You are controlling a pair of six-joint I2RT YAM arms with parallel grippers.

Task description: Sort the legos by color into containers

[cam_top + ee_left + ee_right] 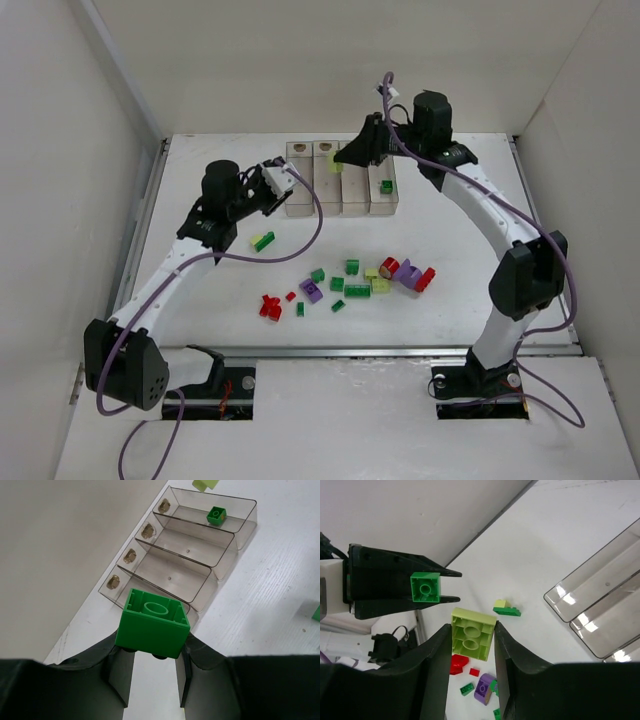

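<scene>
White grained tabletop (pixel 400 320); left fingers (pixel 120 677) clamp hollow green brick (pixel 152 625), right fingers (pixel 436 652) clamp yellow-green brick (pixel 472 635).

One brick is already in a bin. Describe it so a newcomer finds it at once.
Find the row of four clear bins at the far side of the table. In the rightmost bin, seen from above, lies a small dark green brick, away from the hole end. It is the only brick inside any bin.

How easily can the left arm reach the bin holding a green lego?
Probably not directly: the left gripper, holding a green lego, is by the leftmost bin, the target bin is rightmost, and the right gripper hangs over the bins between.
</scene>
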